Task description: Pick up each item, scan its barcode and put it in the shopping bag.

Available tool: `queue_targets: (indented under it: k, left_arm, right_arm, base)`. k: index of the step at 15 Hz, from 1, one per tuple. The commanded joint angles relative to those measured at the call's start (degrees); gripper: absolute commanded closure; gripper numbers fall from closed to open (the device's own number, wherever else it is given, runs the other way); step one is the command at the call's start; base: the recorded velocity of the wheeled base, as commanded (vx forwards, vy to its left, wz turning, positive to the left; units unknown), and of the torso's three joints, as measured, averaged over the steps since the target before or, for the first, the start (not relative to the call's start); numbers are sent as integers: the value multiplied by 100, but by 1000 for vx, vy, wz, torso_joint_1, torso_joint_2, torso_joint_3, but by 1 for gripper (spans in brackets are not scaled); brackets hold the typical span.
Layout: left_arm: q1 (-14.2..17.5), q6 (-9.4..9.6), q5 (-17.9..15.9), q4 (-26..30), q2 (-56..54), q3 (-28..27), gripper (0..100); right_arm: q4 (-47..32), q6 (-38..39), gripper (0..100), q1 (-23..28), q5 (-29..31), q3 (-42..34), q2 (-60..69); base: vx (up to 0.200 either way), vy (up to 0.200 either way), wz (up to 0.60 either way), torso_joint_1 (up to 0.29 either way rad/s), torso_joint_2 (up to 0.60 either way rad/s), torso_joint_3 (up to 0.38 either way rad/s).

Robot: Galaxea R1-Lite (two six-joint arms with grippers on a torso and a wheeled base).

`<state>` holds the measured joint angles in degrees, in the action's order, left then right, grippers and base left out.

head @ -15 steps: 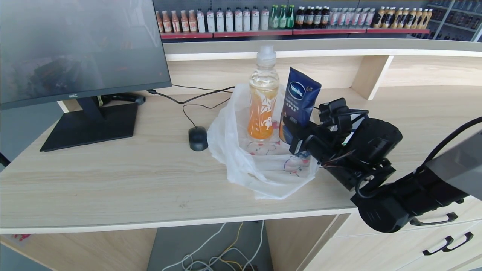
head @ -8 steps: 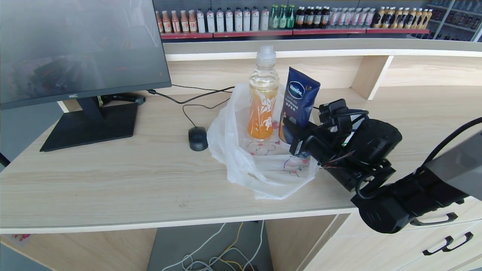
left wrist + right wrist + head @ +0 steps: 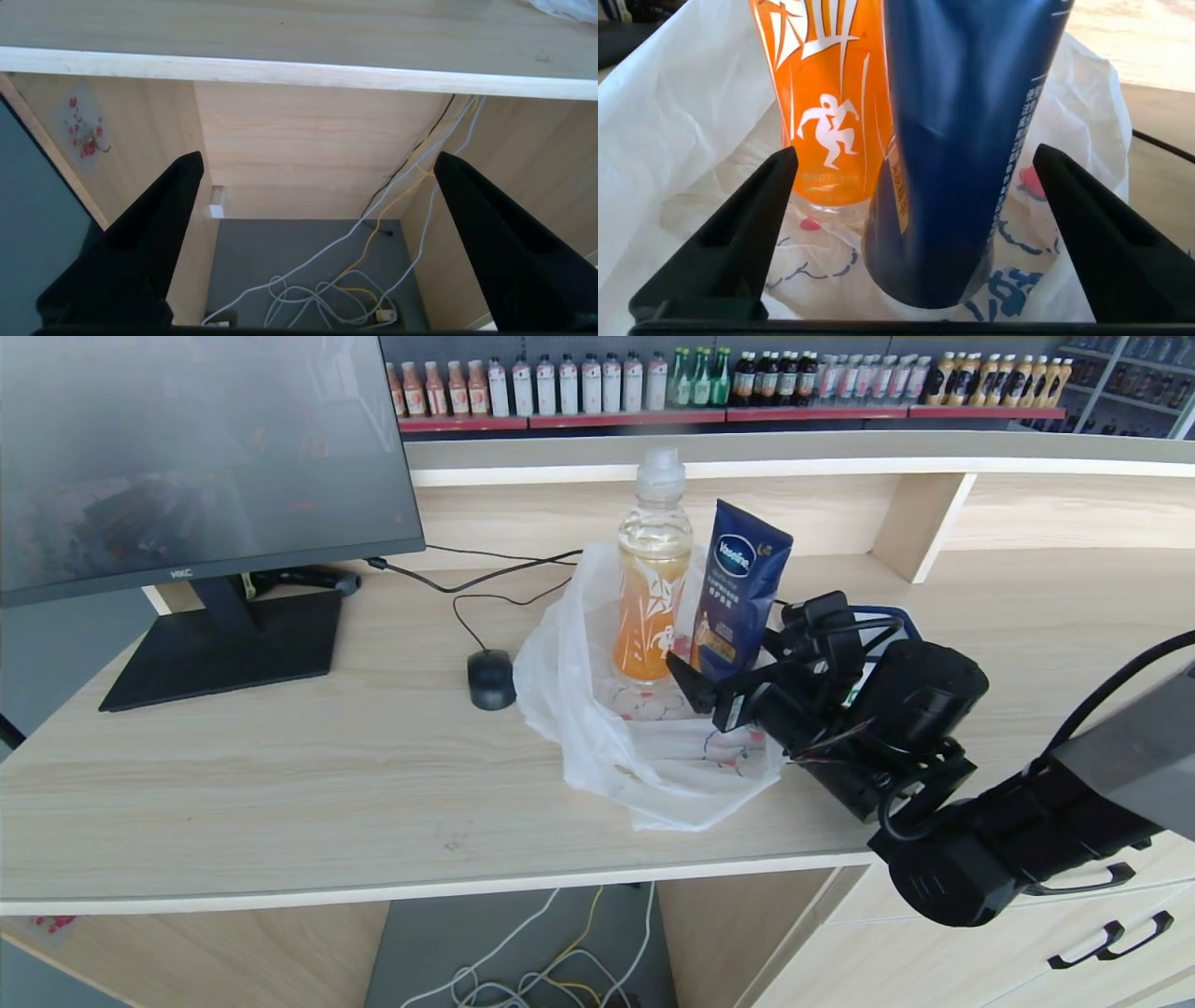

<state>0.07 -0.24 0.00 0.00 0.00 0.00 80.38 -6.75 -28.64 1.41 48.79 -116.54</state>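
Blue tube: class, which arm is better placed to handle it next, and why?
Right, probably. Its open right claw faces the blue tube standing in the shopping bag, close up. The left claw, also open, is at the counter's front edge.

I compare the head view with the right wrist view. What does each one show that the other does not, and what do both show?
Head view adds: the black flat monitor, the black computer mouse, the white bottle cap and shelves of bottles behind. Right wrist view adds: the bottom end of the dark blue tube, standing inside the white plastic shopping bag between the open black fingers of the right gripper. Both share: the clear bottle of orange drink, that tube and that bag.
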Motion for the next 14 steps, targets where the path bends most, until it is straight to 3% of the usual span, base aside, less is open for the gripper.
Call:
queue_targets:
  k: [1,7,10,12,14]
  left_arm:
    - [1,-2,0,0,0,0,0]
    - [1,-2,0,0,0,0,0]
    - [1,-2,0,0,0,0,0]
    - [-7,-2,0,0,0,0,0]
    - [1,-2,0,0,0,0,0]
  right_arm:
    - [21,-1,0,-2,-1,-45,141]
    - [56,7,0,-2,8,-335,510]
    - [74,7,0,7,-1,-827,1081]
    - [74,16,0,60,-1,-1565,1951]
    - [65,7,0,209,-10,-2919,3208]
  base:
    - [0,0,0,0,0,0]
    - [0,0,0,0,0,0]
    - [0,0,0,0,0,0]
    - [0,0,0,0,0,0]
    - [0,0,0,0,0,0]
